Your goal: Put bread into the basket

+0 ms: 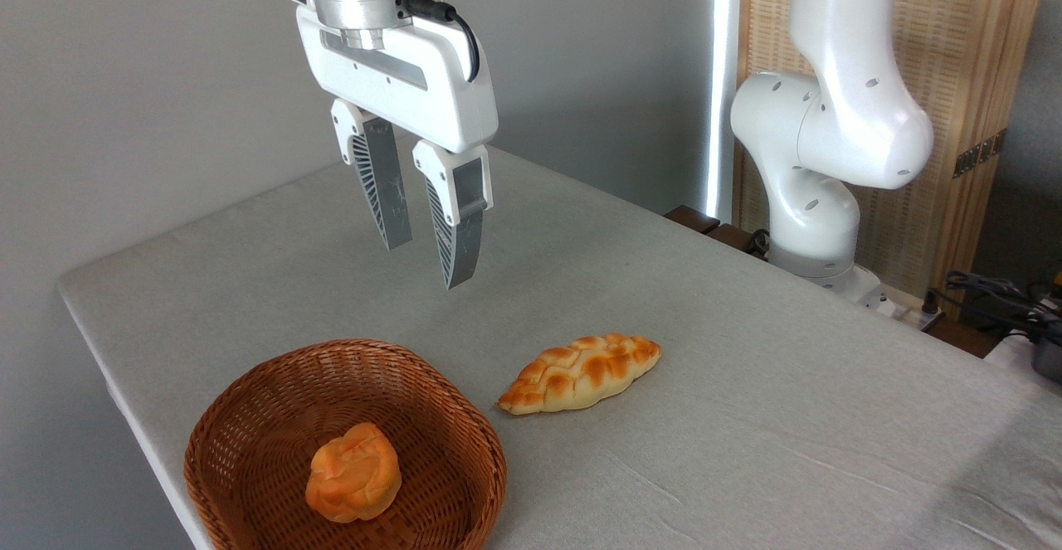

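The small round orange-golden bun with a knotted, lobed top (353, 472) lies inside the round shallow reddish-brown woven wicker basket (249, 401), resting on its woven floor a little toward the near side, its lobed top facing up. It sits well below the pincer (431, 261) and slightly to its left, apart from it. The basket stands upright on the grey table near the front left corner, its rim whole and much wider than the bun, lying below and left of the pincer, nearer the camera.
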Motion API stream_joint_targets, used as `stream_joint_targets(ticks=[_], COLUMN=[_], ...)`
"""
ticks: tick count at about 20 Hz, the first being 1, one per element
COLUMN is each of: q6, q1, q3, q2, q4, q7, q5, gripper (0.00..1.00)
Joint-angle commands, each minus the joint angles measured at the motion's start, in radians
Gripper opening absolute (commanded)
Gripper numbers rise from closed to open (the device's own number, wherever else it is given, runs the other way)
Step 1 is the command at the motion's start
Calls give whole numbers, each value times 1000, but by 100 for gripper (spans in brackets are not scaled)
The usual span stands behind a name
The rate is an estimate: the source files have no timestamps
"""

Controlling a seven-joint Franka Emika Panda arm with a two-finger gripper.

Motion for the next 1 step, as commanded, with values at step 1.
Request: stream_joint_targets(ticks=[1], q6=[-23], q1=[-18], q3=[26], q2=[-7], q4=[8], q7=[12], q5=[-4], gripper=[100])
